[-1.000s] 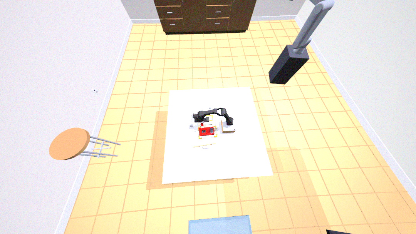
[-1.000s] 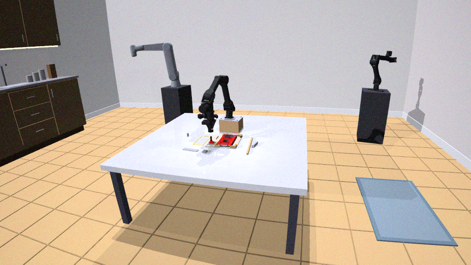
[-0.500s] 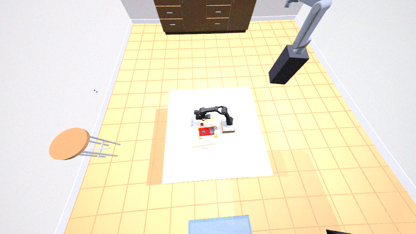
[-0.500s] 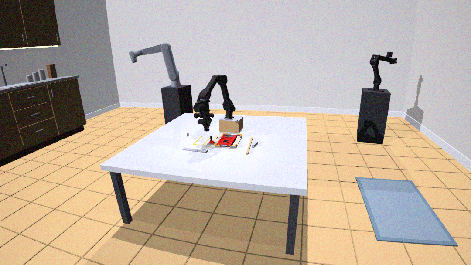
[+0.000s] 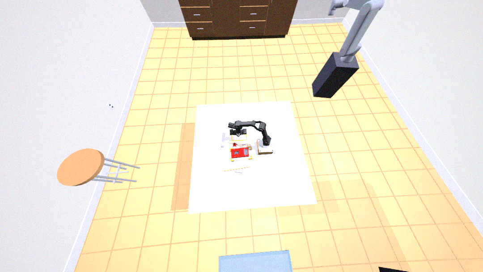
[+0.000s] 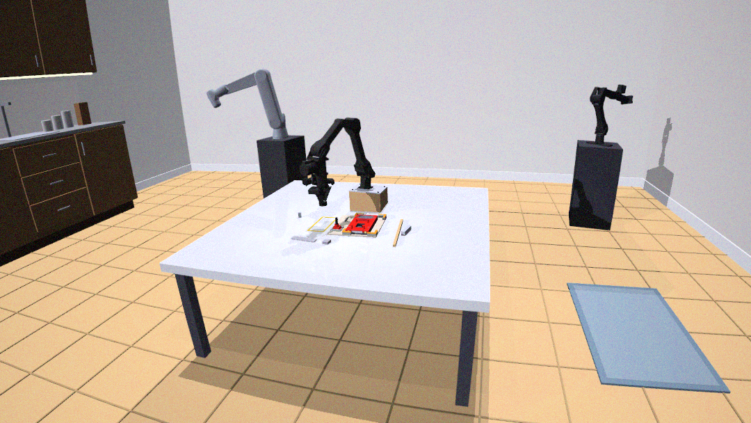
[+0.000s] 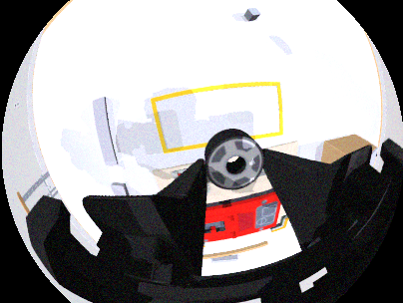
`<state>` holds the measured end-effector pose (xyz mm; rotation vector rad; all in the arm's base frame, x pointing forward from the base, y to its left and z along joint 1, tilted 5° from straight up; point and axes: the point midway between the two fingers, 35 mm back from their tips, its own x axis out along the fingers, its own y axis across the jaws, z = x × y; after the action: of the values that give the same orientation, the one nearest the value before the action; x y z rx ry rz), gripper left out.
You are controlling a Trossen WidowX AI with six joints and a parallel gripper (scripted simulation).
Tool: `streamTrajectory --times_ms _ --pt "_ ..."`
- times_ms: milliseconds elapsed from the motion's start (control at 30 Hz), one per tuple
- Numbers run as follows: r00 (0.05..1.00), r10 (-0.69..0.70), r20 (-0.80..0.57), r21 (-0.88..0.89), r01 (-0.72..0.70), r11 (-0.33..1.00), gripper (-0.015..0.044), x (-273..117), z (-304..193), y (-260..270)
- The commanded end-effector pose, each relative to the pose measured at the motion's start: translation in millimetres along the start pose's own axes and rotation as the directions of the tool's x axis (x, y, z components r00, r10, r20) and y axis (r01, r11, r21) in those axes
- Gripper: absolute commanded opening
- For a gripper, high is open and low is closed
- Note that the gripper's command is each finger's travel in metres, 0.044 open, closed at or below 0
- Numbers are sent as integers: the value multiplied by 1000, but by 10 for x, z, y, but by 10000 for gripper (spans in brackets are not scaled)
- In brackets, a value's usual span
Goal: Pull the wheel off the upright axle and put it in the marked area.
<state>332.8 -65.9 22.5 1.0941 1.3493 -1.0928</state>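
wrist view: black gripper (image 7: 233, 178) clamps the round grey wheel (image 7: 232, 156) above the yellow-outlined rectangle (image 7: 218, 115).

My arm (image 6: 344, 137) rose from its base, elbow bent high, forearm angled down and forward to the wrist. My gripper (image 7: 233, 159) pointed down at the table, raised off the surface. Both fingers were clamped on the wheel (image 7: 233, 158), stalled part-way closed on its sides. In the top view my arm (image 5: 252, 124) reached out to the left from its base.
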Motion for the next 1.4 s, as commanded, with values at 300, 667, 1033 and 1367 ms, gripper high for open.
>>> streamTrajectory --times_ms 300,667,1033,1367 --pt "1000 3 7 -4 -3 1000 0 131 138 -100" --pt "1000 3 7 -4 -3 1000 0 573 152 -75" --pt "1000 3 7 -4 -3 1000 0 1033 141 -105" --pt "1000 -7 -1 -5 7 1000 236 1003 129 -120"
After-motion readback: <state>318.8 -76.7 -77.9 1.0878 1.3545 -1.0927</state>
